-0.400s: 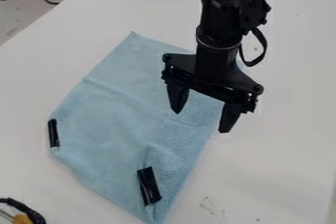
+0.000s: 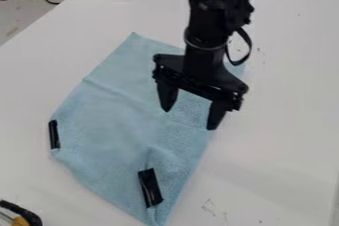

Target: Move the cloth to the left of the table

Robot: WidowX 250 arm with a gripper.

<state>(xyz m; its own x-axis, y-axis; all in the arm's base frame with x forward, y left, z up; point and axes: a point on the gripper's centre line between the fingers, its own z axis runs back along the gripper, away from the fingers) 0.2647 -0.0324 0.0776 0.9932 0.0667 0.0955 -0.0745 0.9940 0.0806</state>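
Over the upper part of the pale blue cloth (image 2: 112, 116) hangs the hand (image 2: 189, 119), its two fingers spread well apart with nothing gripped between them. The cloth lies nearly flat on the white bench (image 2: 285, 121), one black strip (image 2: 54, 134) at its edge and another black strip (image 2: 150, 188) near its lowest corner. The step in hand looks to be getting a grip. To do it well, I would lower the tips until they just press the fabric, close them on a gathered fold rather than a single thin layer, then drag low and slowly so the cloth doesn't slip free or bunch up. The arm (image 2: 204, 27) covers some of the cloth's upper edge, and the lowest corner runs to the picture's bottom edge. Whether the fingertips touch the fabric or hover just above it is hard to tell.
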